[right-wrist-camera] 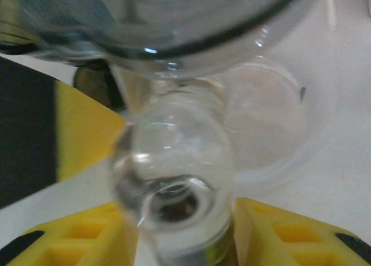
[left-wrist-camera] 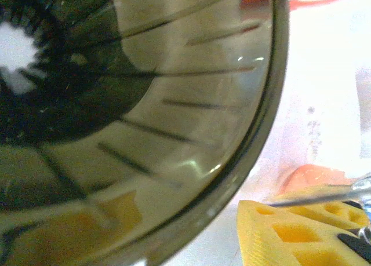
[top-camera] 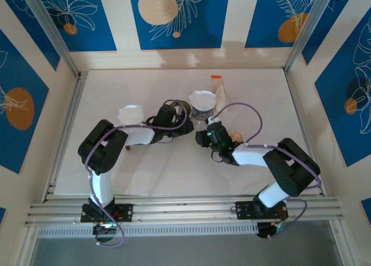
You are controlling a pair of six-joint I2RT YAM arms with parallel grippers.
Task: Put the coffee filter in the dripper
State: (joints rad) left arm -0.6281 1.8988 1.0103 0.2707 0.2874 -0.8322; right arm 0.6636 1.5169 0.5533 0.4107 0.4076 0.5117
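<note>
My right end effector (right-wrist-camera: pixel 182 219) straddles a slim glass piece by the dripper (right-wrist-camera: pixel 174 156), likely steadying it; whether it pinches, I cannot tell. My left end effector (top-camera: pixel 188 120) is about half open. The coffee filter (top-camera: pixel 203 97) appears seated.

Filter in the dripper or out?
In: the top view shows the white filter sitting in the mouth of the glass dripper. Whether it is fully seated, cannot tell.
</note>
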